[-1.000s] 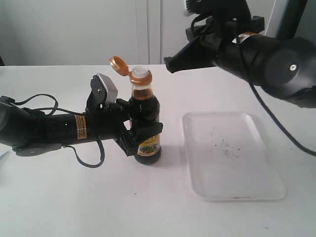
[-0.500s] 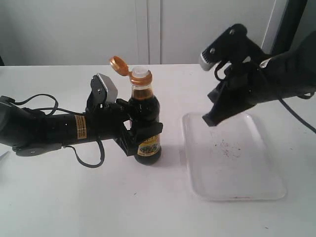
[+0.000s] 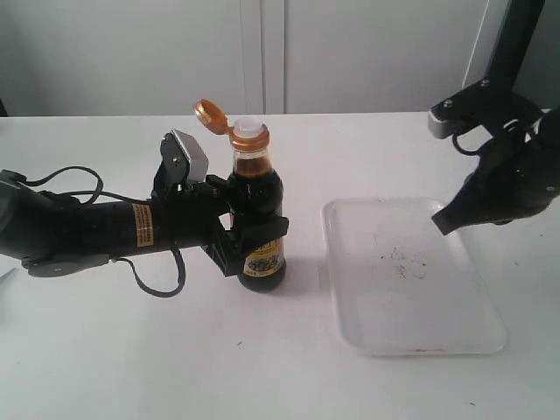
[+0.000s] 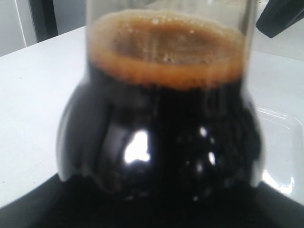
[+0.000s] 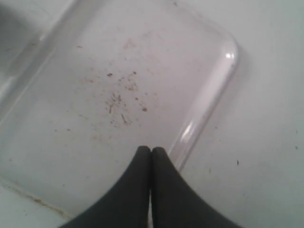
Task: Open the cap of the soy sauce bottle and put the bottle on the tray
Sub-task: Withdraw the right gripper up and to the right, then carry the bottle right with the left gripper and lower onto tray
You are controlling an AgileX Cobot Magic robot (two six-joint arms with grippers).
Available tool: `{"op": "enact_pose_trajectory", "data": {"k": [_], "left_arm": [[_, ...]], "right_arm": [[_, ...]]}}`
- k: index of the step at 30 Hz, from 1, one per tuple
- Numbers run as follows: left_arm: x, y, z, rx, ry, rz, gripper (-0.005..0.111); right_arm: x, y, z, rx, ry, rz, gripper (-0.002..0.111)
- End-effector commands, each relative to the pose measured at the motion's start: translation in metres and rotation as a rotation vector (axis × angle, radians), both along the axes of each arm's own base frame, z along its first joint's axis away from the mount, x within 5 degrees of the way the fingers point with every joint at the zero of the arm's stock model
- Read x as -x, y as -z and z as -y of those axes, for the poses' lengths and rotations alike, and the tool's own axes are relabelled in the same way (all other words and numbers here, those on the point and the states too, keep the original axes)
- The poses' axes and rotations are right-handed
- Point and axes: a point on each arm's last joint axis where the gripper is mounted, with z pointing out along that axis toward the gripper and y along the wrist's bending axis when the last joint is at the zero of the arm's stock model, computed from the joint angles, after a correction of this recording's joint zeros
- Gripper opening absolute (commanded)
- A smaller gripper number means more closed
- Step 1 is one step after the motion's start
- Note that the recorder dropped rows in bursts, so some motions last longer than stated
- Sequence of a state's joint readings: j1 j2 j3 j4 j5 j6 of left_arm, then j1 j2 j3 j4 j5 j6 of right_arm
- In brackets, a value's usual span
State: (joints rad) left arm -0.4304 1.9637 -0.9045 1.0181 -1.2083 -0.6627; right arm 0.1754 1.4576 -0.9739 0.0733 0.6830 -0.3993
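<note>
While the left gripper stayed clamped on the soy sauce bottle, whose yellow label's writing was unreadable, the right gripper hung pressed together above the tray.

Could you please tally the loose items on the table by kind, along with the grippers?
Bottles: 1, the bottle, its cap flipped open
Trays: 1, the tray
Grippers: 2, the left gripper shut on the bottle, the right gripper shut over the tray
Total: 4
</note>
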Motion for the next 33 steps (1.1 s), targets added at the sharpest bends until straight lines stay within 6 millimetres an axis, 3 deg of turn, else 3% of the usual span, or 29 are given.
{"op": "enact_pose_trajectory", "data": {"k": [1,4,14,23,25,29,33], "left_arm": [[0.000,-0.002,0.002,0.023,0.001,-0.012,0.000],[0.000,-0.003,0.002,0.025,-0.001,-0.016,0.000],[-0.002,-0.008,0.001,0.055,-0.036,-0.031,0.000],[-0.001,-0.039,0.000,0.126,-0.073,0.019,0.000],[0.002,-0.051,0.008,0.148,-0.065,0.033,0.000],[0.005,-0.066,0.042,0.107,-0.029,0.066,0.000],[0.008,-0.086,0.073,0.106,-0.013,0.089,0.000]], "right_arm": [[-0.002,-0.004,0.025,-0.002,0.115,-0.001,0.000],[-0.006,-0.006,0.036,-0.015,0.163,0.032,0.000],[-0.016,-0.011,0.036,-0.076,0.202,0.167,0.000],[-0.022,-0.016,0.042,-0.082,0.224,0.247,0.000],[-0.023,-0.017,0.048,-0.080,0.246,0.262,0.000],[-0.025,-0.013,0.065,-0.075,0.301,0.252,0.000],[-0.034,0.004,0.078,-0.085,0.359,0.212,0.000]]}}
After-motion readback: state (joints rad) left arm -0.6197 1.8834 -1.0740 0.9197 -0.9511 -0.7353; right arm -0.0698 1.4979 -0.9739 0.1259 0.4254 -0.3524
